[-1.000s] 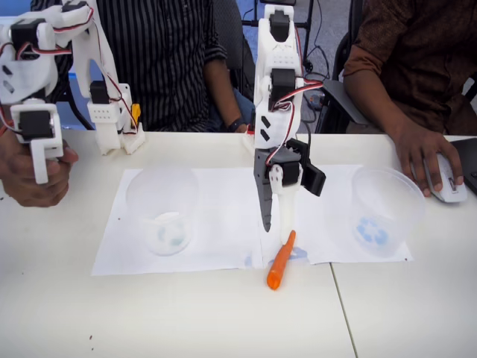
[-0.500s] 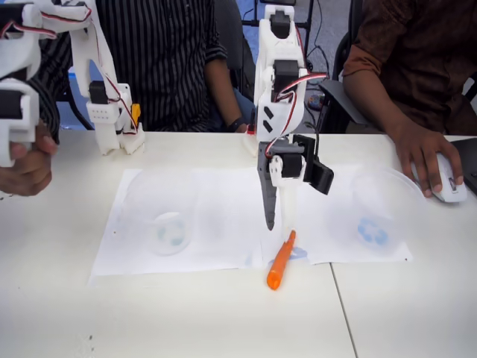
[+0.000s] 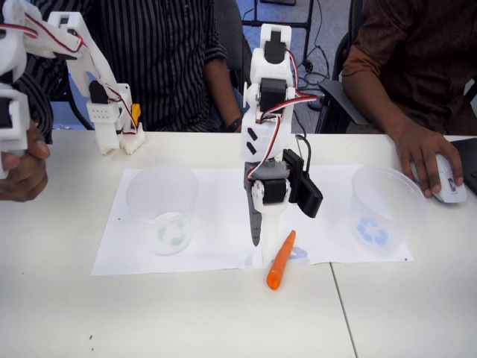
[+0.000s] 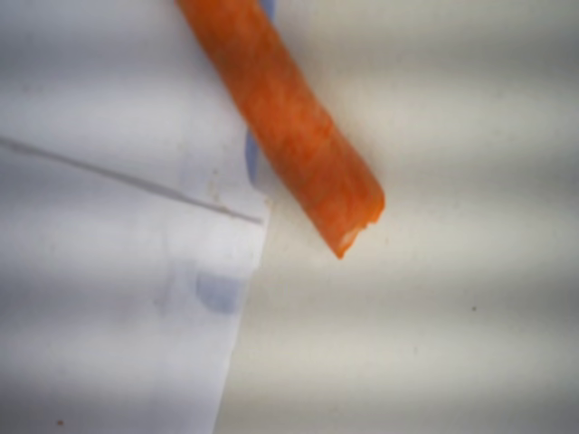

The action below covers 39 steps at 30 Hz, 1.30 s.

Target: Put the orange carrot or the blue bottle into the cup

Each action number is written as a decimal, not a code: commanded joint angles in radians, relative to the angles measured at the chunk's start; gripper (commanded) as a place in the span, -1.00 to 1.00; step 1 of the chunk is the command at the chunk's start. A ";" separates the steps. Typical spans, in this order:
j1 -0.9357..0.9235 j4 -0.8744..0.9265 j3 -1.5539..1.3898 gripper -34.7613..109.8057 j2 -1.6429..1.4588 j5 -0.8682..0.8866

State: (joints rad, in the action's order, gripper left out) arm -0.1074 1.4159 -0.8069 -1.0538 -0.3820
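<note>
The orange carrot (image 3: 281,261) lies on the table at the front edge of the white paper, thick end toward the camera. In the wrist view the carrot (image 4: 289,127) runs diagonally from the top, its blunt end near the middle. My gripper (image 3: 258,240) points straight down just left of the carrot's tip. Its dark and white fingers stand apart with nothing between them. The cup (image 3: 162,201), clear with a teal blotch at its base, stands upright on the paper well to the left of the gripper. The blue bottle is out of view.
A second clear cup (image 3: 386,209) with a blue mark at its base stands on the right of the paper sheets (image 3: 216,224). A person's hand rests on a white mouse (image 3: 449,181) at the far right. People sit behind the table.
My gripper has shifted left and a little lower, from over the carrot's tip to beside it. The carrot and both cups have not moved.
</note>
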 commanded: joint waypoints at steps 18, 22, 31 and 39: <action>0.046 0.328 0.390 -0.18 0.115 -0.594; 0.032 0.330 0.322 -0.18 0.115 -0.667; 0.040 0.328 0.219 -0.18 0.115 -0.635; 0.032 0.328 0.219 -0.18 0.130 -0.652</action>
State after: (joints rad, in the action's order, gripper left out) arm -0.0721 1.7288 -0.5921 -0.8667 -1.0232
